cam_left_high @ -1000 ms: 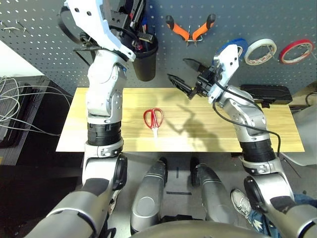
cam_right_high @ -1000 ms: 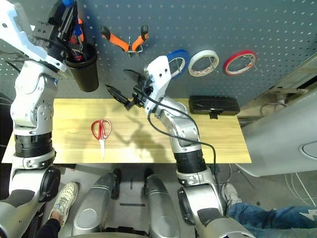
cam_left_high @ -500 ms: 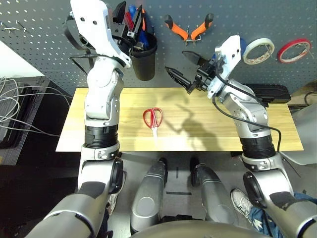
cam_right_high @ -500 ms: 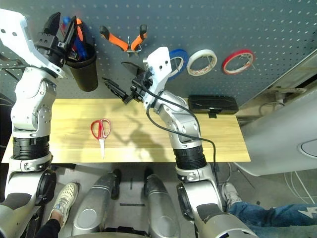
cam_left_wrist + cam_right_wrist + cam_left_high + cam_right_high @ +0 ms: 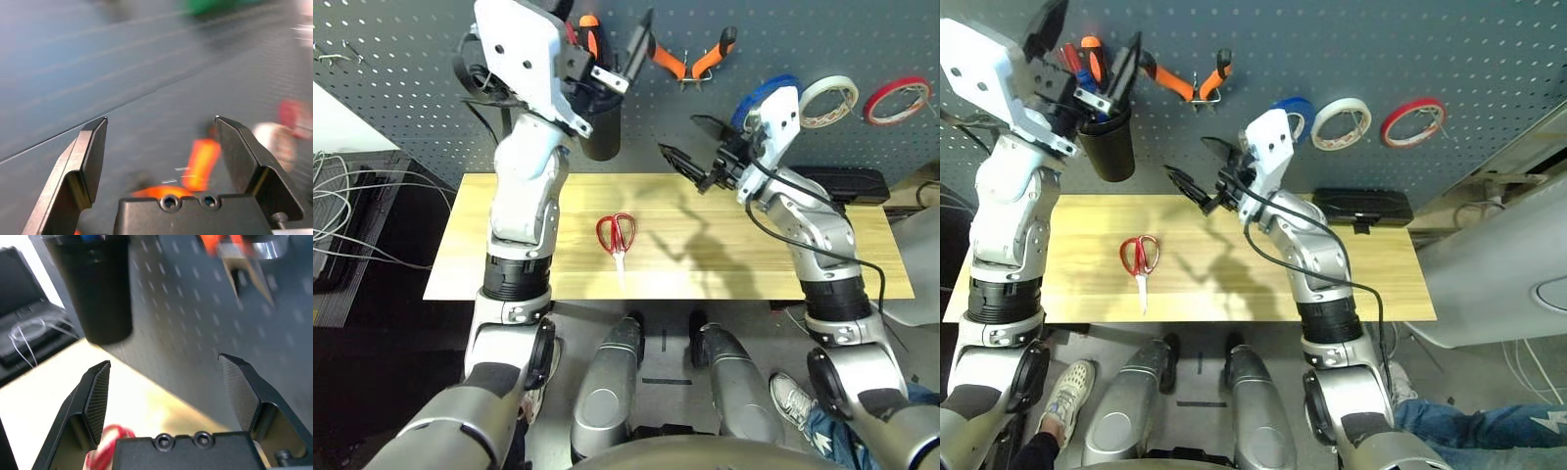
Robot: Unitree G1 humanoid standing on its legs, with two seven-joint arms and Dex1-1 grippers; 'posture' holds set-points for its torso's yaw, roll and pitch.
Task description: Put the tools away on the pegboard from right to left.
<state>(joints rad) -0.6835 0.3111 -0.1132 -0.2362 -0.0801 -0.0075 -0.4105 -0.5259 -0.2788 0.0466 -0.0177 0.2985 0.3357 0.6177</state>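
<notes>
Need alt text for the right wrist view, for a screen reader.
Open black pincer of the right arm, nothing between its fingers, above a pale wooden table; red-handled scissors lie on the table, and a black cup and orange-handled pliers are on the grey pegboard beyond.

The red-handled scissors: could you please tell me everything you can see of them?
The red-handled scissors lie flat on the wooden table, with two glossy red loop handles nearest the pegboard and pale metal blades pointing toward the robot. The blades look closed. Only the tabletop touches them.
</notes>
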